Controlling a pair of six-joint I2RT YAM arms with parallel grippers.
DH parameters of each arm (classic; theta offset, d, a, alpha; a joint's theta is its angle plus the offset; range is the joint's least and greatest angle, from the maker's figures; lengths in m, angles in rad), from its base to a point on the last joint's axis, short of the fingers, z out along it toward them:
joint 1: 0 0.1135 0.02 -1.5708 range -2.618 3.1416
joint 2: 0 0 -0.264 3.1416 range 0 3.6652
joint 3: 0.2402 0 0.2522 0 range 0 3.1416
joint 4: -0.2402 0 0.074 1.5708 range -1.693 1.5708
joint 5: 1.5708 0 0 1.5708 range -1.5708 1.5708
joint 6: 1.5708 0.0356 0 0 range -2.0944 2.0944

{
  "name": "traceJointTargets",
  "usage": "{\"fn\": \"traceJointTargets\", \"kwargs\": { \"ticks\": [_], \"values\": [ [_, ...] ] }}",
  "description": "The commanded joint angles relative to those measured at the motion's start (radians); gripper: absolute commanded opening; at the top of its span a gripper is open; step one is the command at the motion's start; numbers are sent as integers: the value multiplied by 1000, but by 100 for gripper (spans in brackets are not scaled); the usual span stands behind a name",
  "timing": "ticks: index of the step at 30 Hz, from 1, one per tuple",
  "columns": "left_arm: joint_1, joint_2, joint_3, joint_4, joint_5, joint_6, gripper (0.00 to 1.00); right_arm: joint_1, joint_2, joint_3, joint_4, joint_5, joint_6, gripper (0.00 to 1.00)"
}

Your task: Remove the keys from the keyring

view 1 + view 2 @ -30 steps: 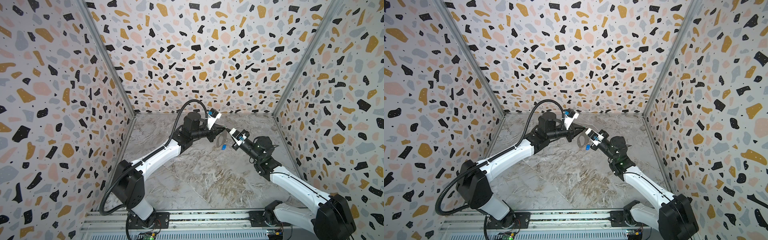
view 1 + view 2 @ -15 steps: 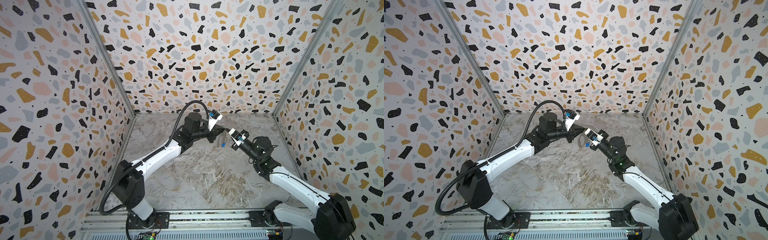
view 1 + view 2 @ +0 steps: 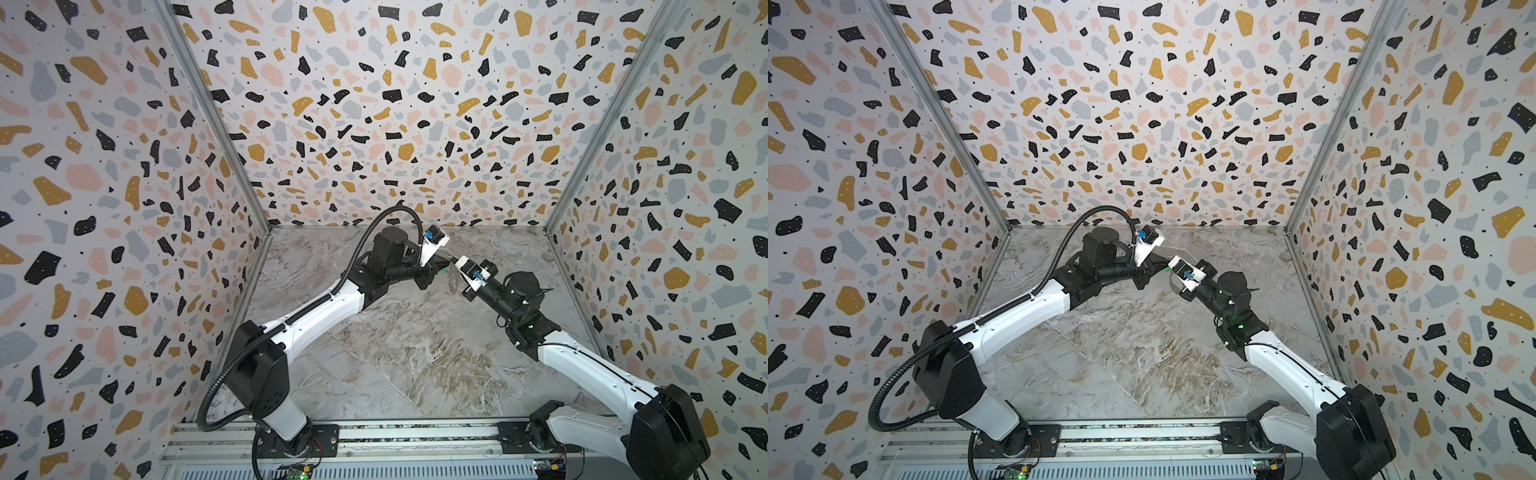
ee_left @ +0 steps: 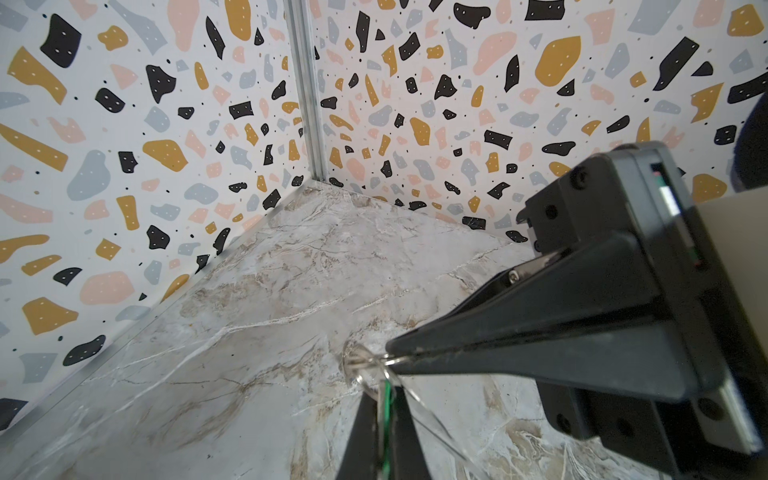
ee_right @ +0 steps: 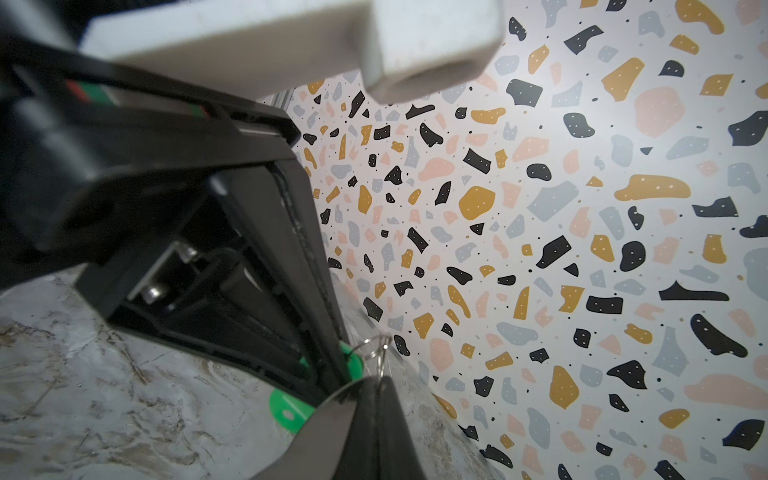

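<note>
Above the far middle of the grey marbled floor [image 3: 407,353], the black-fingered left gripper [image 4: 390,356] and the black-fingered right gripper [image 5: 376,380] are meeting tip to tip. The left fingers [image 4: 519,332] are pressing fully together on a green-tagged key beside a thin silver wire loop [image 4: 376,362]. This loop is threading the rounded end of the flat, translucent grey-beige keyring tab [image 4: 417,413].

The right fingers [image 5: 399,436] are likewise pressing fully together at the loop, and the flat green plastic tag [image 5: 289,409] of the small key is lying between the left ones. The blue-tagged key is not showing.

Judged risks:
- Both arms are gripping one small springy cluster, so a pull along the wrong line is likely to be bending the loop rather than unwinding the key.
- Each grip is biting on very little metal or plastic, so a slip is threatening to drop the whole bunch to the floor.
- The crowded fingertips are also risking a collision.
</note>
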Motion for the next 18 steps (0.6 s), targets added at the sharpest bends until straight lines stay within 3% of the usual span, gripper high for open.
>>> {"fn": "traceJointTargets", "kwargs": {
  "ticks": [1,6,12,18],
  "values": [
    [-9,-35,34,6,-24,40,0,5,-12,41,1,-33,-19,0],
    [-8,-47,24,-20,-40,72,0,-4,-21,33,9,-59,-35,0],
    [15,-93,-7,-45,-62,105,32,-39,-19,29,29,-168,-8,0],
    [40,-196,-96,-19,-76,176,38,-77,-1,29,61,-269,24,0]
  ]
}}
